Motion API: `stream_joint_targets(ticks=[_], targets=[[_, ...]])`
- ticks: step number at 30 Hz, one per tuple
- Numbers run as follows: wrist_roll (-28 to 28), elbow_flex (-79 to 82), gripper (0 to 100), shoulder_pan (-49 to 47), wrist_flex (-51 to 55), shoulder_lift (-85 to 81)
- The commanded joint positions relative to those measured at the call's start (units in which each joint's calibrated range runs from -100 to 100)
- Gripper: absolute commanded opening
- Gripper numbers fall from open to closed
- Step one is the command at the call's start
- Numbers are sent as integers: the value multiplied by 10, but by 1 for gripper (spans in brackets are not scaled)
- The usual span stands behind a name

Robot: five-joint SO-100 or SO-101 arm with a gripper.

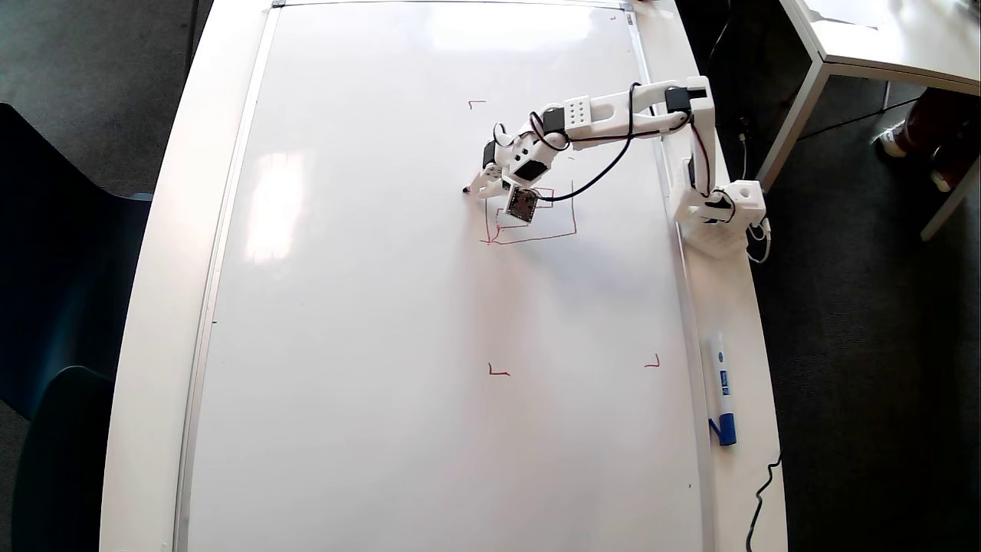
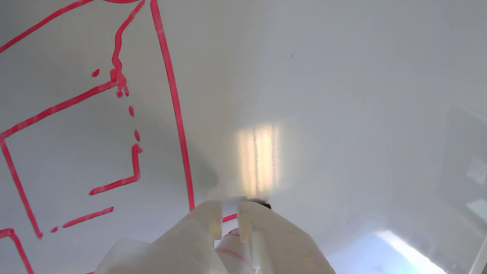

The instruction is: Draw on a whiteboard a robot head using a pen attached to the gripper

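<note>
Overhead and wrist views, single arm. I have one gripper (image 1: pixel 484 184) reaching over the whiteboard (image 1: pixel 368 307), just outside the left edge of the robot head (image 1: pixel 531 218) as the overhead view shows it. In the wrist view the two fingers (image 2: pixel 205 219) stand nearly together, with only a narrow slot between them. Something white with red streaks sits low in that slot, and I take it to be the pen (image 2: pixel 233 243) clamped there. Its dark tip shows in the overhead view beyond the fingertips, at or very near the board. I cannot tell whether it touches.

The governing relation: the drawing lies behind and to one side of the fingertips, left of them in the wrist view, while bare board lies ahead. The pen's long axis runs roughly along the fingers, away from the drawing.

Count: one arm, one held pen, one spare blue-capped marker (image 1: pixel 720 387) on the table edge, well apart. Three red corner marks (image 1: pixel 499 372). One unfinished outline, with broken inner lines.
</note>
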Motion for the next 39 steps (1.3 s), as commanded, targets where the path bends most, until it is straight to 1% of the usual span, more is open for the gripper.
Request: stream_joint_targets(ticks=[1, 6, 10, 19, 28, 34, 39], targets=[[-1, -42, 1, 1, 5, 8], [-1, -83, 1, 1, -1, 39], [1, -87, 1, 0, -2, 43], [-2, -83, 1, -45, -3, 39], [-3, -118, 1, -42, -9, 62], [-1, -189, 1, -40, -11, 109], [-1, -197, 1, -32, -11, 115]])
